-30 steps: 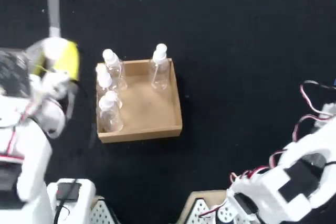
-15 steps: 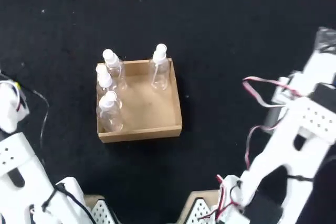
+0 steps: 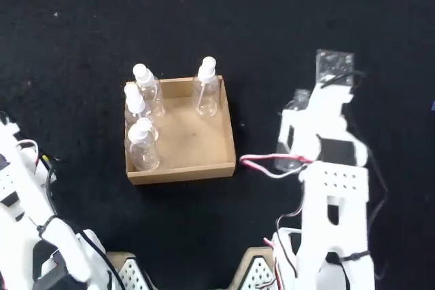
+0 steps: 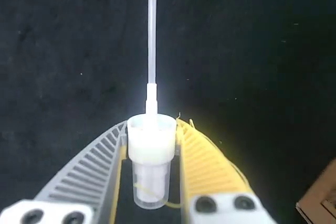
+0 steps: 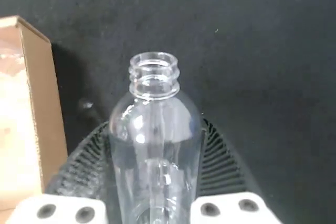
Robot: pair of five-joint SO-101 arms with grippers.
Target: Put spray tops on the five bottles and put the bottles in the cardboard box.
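Your left gripper (image 4: 152,129) grips a white spray top (image 4: 151,142) with a long dip tube; your right gripper (image 5: 156,127) clamps a clear, uncapped bottle (image 5: 153,80).

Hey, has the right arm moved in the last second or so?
Yes. In the high view the right arm has swung in from the right edge of the table toward the box and is now much closer to it.

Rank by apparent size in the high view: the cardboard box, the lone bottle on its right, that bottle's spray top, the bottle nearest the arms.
1. Cardboard box
2. Lone right bottle and nearest bottle: look alike, no ranking
3. Spray top
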